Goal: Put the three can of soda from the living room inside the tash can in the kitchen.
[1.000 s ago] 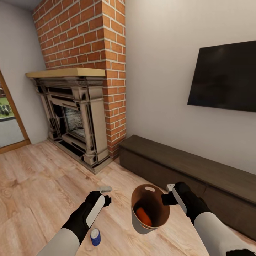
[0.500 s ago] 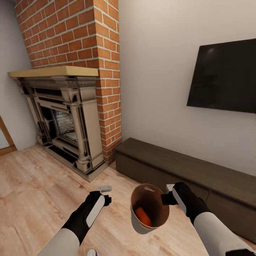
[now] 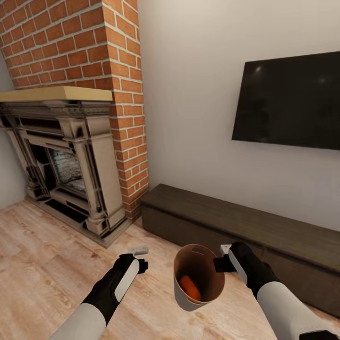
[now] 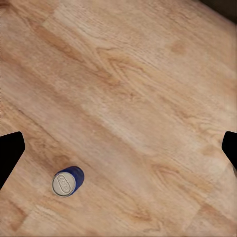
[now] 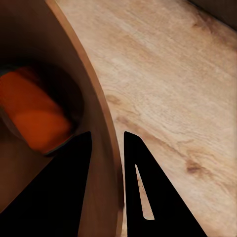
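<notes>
In the head view I hold the tash can [image 3: 204,264], a small round bin with a coppery-brown inside, up by its rim, and my right gripper [image 3: 222,257] is shut on that rim. One orange can of soda [image 3: 190,287] lies inside it. The right wrist view shows the gripper [image 5: 106,148] pinching the bin wall [image 5: 91,94], one finger on each side, with the orange can [image 5: 34,111] below. My left gripper [image 3: 140,259] hangs open over the floor, holding nothing. The left wrist view shows its two fingertips [image 4: 10,153] wide apart and a dark blue can of soda [image 4: 67,180] standing upright on the planks.
A stone fireplace [image 3: 61,160] with a red-brick chimney [image 3: 85,52] stands at the left. A low dark cabinet [image 3: 245,226] runs along the wall ahead under a wall TV [image 3: 288,101]. Light wood floor [image 3: 42,264] spreads to the left and below.
The whole head view has swung to the right: the fireplace slid left and the doorway and the blue can left the picture. Both arms keep their pose, bin still held.
</notes>
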Robot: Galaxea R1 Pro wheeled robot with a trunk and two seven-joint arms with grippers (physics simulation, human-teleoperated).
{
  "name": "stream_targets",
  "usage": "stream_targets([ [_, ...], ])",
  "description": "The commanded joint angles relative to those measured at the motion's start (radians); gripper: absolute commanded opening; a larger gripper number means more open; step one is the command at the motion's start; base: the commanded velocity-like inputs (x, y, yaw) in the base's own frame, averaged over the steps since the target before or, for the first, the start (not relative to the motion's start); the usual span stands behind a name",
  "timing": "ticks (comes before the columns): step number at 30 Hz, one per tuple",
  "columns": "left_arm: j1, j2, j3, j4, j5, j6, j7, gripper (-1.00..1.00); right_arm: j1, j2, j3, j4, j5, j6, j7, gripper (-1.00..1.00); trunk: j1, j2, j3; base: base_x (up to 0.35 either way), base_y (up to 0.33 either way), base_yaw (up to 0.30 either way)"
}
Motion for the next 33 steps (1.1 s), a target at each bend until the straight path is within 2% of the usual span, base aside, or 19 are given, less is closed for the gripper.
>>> stream_targets([
  [1, 0.000, 0.000, 0.000, 0.000, 0.000, 0.000, 0.000, 1.00, 0.000, 0.000, -0.001, 0.000, -0.022, 0.000, 0.004, -1.00, 0.000, 0.000, 0.000, 0.001, 0.163, -0.019],
  [12, 0.000, 0.000, 0.000, 0.000, 0.001, 0.000, 0.000, 1.00, 0.000, -0.001, -0.001, 0.000, -0.022, 0.000, 0.004, -1.00, 0.000, 0.000, 0.000, 0.025, 0.263, -0.005],
  [19, 0.000, 0.001, 0.000, 0.000, 0.001, -0.001, 0.000, 1.00, 0.000, -0.001, -0.001, 0.000, -0.022, 0.000, 0.004, -1.00, 0.000, 0.000, 0.000, 0.212, 0.231, 0.000],
  [25, 0.000, 0.000, 0.000, 0.000, 0.001, -0.002, 0.000, 1.00, 0.000, -0.001, -0.001, 0.000, -0.022, 0.000, 0.004, -1.00, 0.000, 0.000, 0.000, 0.237, 0.068, 0.000],
  [33, 0.000, -0.004, 0.000, 0.000, 0.001, -0.003, 0.001, 1.00, 0.000, -0.001, -0.001, 0.000, -0.022, 0.000, 0.004, -1.00, 0.000, 0.000, 0.000, 0.044, 0.007, 0.000],
])
